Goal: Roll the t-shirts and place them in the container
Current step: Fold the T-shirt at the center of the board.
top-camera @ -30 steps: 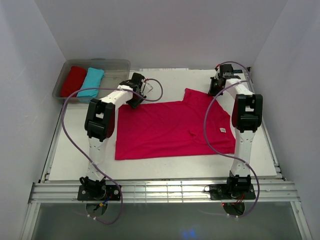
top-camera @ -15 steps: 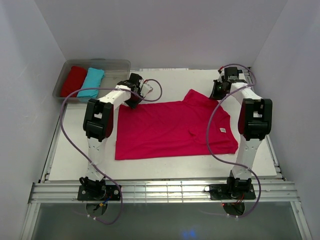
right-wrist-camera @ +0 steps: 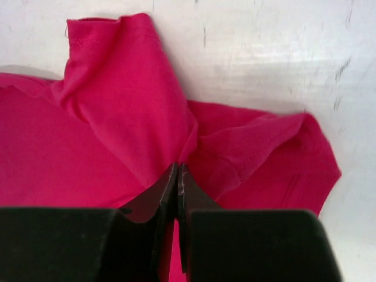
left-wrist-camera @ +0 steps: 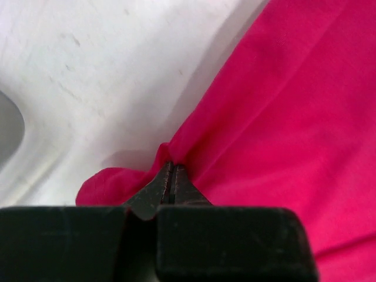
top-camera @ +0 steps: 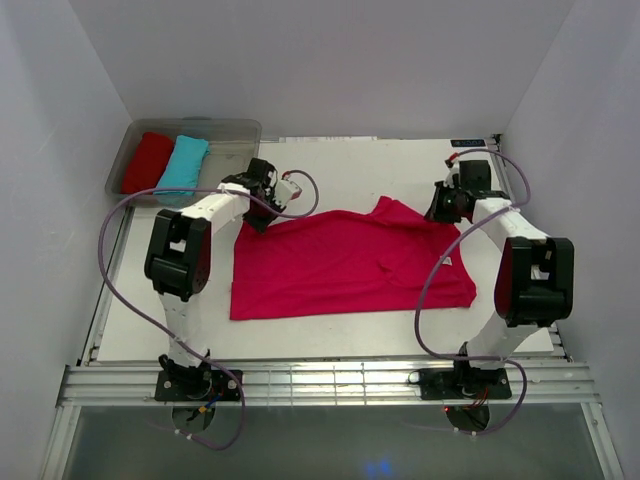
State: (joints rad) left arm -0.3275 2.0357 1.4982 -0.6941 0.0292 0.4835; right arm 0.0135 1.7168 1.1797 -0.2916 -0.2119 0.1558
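Bright diffuse light, soft shadow beside t-shirt (left-wrist-camera: 282, 117), wrist views slightly blurred

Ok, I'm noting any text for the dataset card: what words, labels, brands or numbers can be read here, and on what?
No text can be read in any view.
White tag on the pink t-shirt, on the right arm's side: too small to read.
Red shirt, turquoise shirt and their bin: no print visible.

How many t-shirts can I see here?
3. The pink shirt lies spread on the table. The red shirt and the turquoise shirt sit side by side in the bin at far left; others could hide beneath them.
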